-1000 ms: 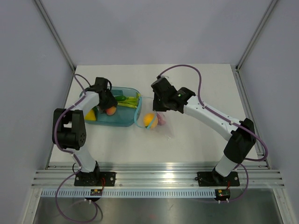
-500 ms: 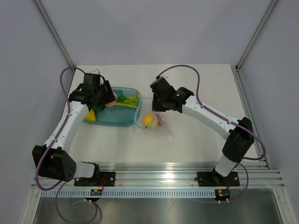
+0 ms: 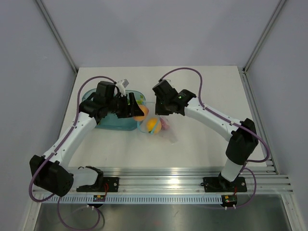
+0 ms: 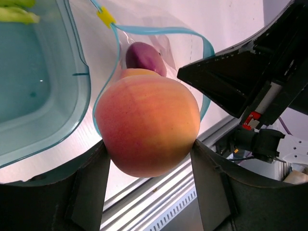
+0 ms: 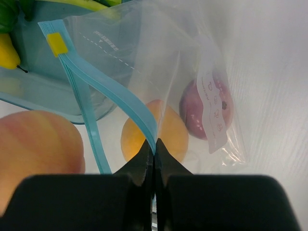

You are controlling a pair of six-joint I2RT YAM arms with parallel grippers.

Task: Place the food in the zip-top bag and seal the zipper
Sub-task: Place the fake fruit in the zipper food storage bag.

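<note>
My left gripper (image 3: 136, 109) is shut on an orange-pink peach (image 4: 148, 124), held above the open mouth of the clear zip-top bag (image 3: 161, 130). The peach also shows in the top view (image 3: 140, 113) and the right wrist view (image 5: 38, 147). My right gripper (image 3: 159, 107) is shut on the bag's light-blue zipper strip (image 5: 115, 101), holding one lip up. Inside the bag lie an orange-yellow piece (image 5: 155, 132) and a pink-purple piece (image 5: 208, 108). Green stalks (image 3: 137, 100) and a yellow piece (image 5: 8, 55) lie in the teal tray.
The teal translucent tray (image 3: 113, 124) stands just left of the bag, its rim close under my left gripper. A yellow slider tab (image 5: 59, 44) sits on the zipper. The right arm's black body (image 4: 250, 77) is close beside the peach.
My left gripper has lifted the peach out of the tray and carried it right, over the bag's mouth. The right gripper has kept its hold on the zipper strip.
</note>
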